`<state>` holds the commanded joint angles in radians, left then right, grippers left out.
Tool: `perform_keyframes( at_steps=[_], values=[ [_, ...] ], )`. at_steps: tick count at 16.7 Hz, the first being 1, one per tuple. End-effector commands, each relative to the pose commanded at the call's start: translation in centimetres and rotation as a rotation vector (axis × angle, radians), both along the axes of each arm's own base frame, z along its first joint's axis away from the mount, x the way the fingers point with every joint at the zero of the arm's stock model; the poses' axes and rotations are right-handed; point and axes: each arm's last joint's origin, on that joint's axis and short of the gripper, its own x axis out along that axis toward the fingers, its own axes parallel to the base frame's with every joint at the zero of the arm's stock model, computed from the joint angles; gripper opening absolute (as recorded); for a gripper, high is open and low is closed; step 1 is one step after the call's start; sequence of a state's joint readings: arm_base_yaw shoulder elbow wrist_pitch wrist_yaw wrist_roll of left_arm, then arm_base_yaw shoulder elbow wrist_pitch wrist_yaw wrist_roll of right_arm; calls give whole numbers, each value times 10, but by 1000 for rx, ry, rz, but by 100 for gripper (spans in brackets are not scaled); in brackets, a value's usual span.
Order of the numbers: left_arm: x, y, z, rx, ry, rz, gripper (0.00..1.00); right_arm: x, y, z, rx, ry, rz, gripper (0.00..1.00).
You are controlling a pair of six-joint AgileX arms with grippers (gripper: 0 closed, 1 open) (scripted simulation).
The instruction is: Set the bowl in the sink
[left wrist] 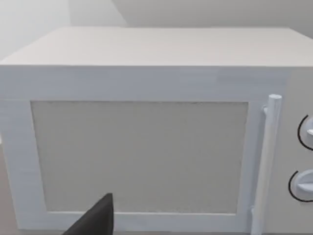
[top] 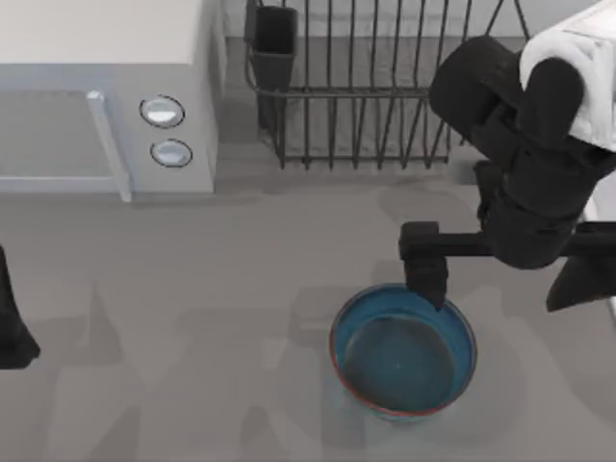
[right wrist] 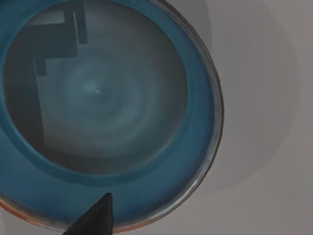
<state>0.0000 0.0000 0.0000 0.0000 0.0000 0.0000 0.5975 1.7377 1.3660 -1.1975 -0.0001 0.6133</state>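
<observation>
Right claw point(top: 500, 279) spread wide above bowl point(top: 402, 351) rim

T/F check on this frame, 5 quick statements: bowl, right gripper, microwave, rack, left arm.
1. The glossy blue bowl with the reddish-brown rim sits on the grey table. True.
2. The right gripper hangs over the microwave. False: it is at the bowl's far rim, one finger at the edge.
3. The white microwave's door is open. False: it is shut.
4. The dark wire dish rack stands behind the bowl, to the right of the microwave. True.
5. The left arm holds the bowl. False: it is parked at the table's left edge, facing the microwave.
</observation>
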Motion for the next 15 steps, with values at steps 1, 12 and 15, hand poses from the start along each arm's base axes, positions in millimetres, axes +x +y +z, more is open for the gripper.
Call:
perform_keyframes(
  at_steps=[1, 12, 15],
  values=[
    [0, 0, 0, 0, 0, 0, 100, 0, 0, -4, -2, 2, 1, 100],
    [0, 0, 0, 0, 0, 0, 100, 0, 1, -99, -1, 1, 3, 100],
    [0, 0, 0, 0, 0, 0, 100, 0, 1, -99, -1, 1, 3, 100]
  ],
)
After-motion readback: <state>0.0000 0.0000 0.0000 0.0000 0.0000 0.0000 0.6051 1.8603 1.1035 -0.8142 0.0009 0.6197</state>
